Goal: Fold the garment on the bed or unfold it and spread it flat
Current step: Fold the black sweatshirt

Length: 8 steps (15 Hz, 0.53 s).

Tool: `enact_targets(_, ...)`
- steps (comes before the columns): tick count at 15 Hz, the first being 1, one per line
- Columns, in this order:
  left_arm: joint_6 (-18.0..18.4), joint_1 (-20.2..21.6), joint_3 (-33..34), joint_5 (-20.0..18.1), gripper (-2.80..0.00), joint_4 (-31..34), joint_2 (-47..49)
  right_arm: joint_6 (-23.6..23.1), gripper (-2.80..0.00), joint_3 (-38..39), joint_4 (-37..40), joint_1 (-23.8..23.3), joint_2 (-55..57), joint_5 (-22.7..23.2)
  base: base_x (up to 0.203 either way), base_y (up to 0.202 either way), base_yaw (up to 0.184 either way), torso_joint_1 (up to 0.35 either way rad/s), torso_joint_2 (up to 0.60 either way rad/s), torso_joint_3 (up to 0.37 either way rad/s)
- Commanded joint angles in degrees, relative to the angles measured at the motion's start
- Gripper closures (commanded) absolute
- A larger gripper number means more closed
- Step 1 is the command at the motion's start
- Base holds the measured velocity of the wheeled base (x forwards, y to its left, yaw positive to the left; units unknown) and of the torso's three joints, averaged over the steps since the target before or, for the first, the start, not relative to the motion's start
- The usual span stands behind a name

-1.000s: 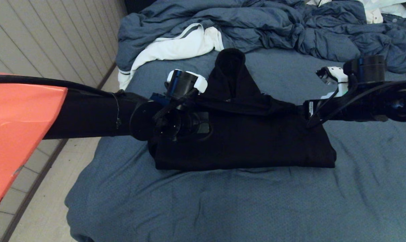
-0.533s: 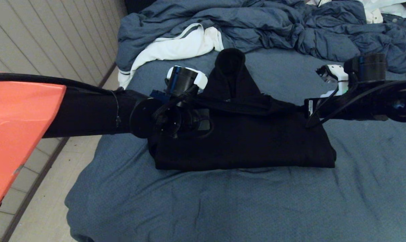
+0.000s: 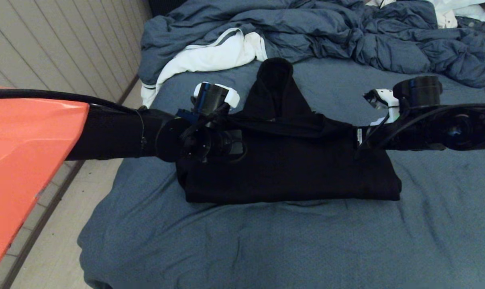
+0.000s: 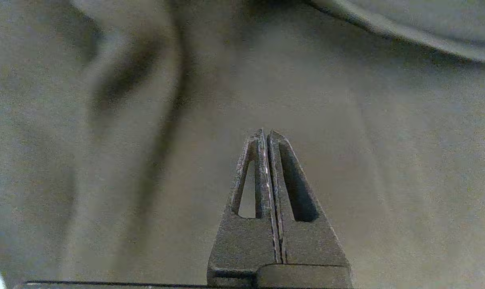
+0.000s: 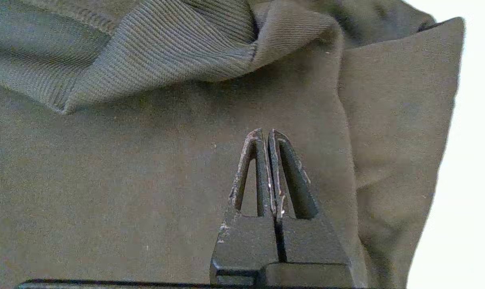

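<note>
While both end effectors hover closed, the garment [image 3: 290,168] lies beneath them.

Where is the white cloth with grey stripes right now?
In the head view the white cloth lies at the far left of the bed, tucked against the rumpled blue-grey duvet, just beyond and left of the black hoodie's hood.
</note>
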Motion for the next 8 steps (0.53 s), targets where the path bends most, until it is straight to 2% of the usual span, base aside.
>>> enact_targets(1,-0.19,0.96,-0.86,0.21,0.00,-0.03,1.31,0.05,0.00,-1.22,-0.22,0.63,2.89,-0.12,0.000,0.000,0.000,0.000,0.00,0.000)
enact_targets(3,-0.05,2.29,-3.10,0.34,0.00,-1.64,2.98,0.23,0.00,-2.47,-4.77,0.87,6.44,-1.97,0.000,0.000,0.000,0.000,0.00,0.000)
enact_targets(6,0.45,4.75,-3.38,0.41,0.00,-3.40,3.27,0.56,0.00,-3.88,-18.00,2.03,12.59,-9.99,0.000,0.000,0.000,0.000,0.00,0.000)
enact_targets(8,0.59,6.89,-4.04,0.35,0.00,-3.90,3.02,0.62,0.00,-6.58,-20.47,2.46,14.58,-12.00,0.000,0.000,0.000,0.000,0.00,0.000)
